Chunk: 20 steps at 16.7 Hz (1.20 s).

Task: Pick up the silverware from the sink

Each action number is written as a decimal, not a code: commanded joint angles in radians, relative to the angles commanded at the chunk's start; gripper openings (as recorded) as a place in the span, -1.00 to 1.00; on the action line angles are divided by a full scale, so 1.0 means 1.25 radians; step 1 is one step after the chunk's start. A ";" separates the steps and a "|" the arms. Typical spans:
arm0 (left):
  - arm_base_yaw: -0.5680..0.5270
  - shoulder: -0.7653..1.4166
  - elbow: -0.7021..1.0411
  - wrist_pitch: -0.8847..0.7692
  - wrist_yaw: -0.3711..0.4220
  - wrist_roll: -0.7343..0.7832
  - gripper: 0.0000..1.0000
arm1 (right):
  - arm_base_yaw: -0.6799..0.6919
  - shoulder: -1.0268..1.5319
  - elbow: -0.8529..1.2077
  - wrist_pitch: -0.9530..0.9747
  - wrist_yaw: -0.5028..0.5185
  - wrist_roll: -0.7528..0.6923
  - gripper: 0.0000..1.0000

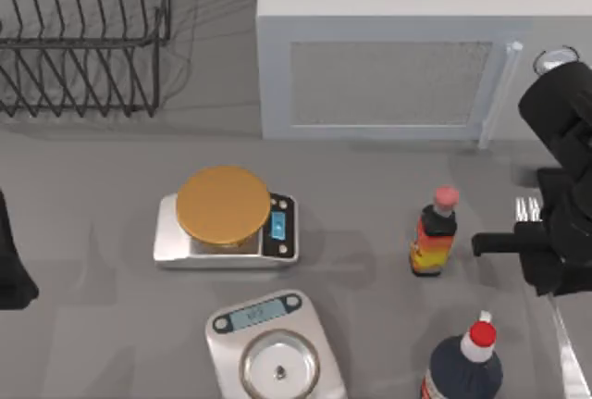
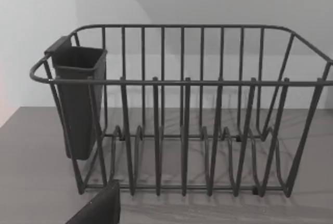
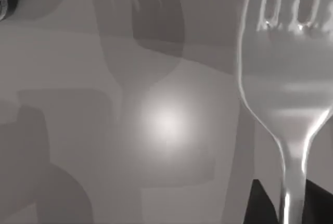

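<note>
The silverware (image 1: 527, 208) is a shiny silver fork on the grey table top at the far right, tines pointing to the back. Its head (image 3: 286, 68) looms large in the right wrist view. My right gripper (image 1: 548, 265) sits over the fork's handle, and its dark fingers (image 3: 260, 206) press close on both sides of the thin handle, shut on it. I cannot tell whether the fork still touches the table. The sink is out of view. My left gripper (image 1: 11, 265) is parked at the table's left edge.
Left of the fork stands a small sauce bottle (image 1: 435, 237), with a dark red-capped bottle (image 1: 467, 367) in front. Mid-table are a scale (image 1: 277, 228) bearing an orange disc (image 1: 222, 203) and a second scale (image 1: 277, 353). A wire dish rack (image 2: 182, 104) and white cabinet (image 1: 388, 66) line the back.
</note>
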 joint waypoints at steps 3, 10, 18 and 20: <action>0.000 0.000 0.000 0.000 0.000 0.000 1.00 | 0.000 0.001 -0.002 0.001 0.000 0.000 -1.00; 0.000 0.000 0.000 0.000 0.000 0.000 1.00 | 0.000 0.001 -0.002 0.001 0.000 0.000 -0.10; 0.000 0.000 0.000 0.000 0.000 0.000 1.00 | 0.000 0.001 -0.002 0.001 0.000 0.000 1.00; 0.000 0.000 0.000 0.000 0.000 0.000 1.00 | 0.000 0.001 -0.002 0.001 0.000 0.000 1.00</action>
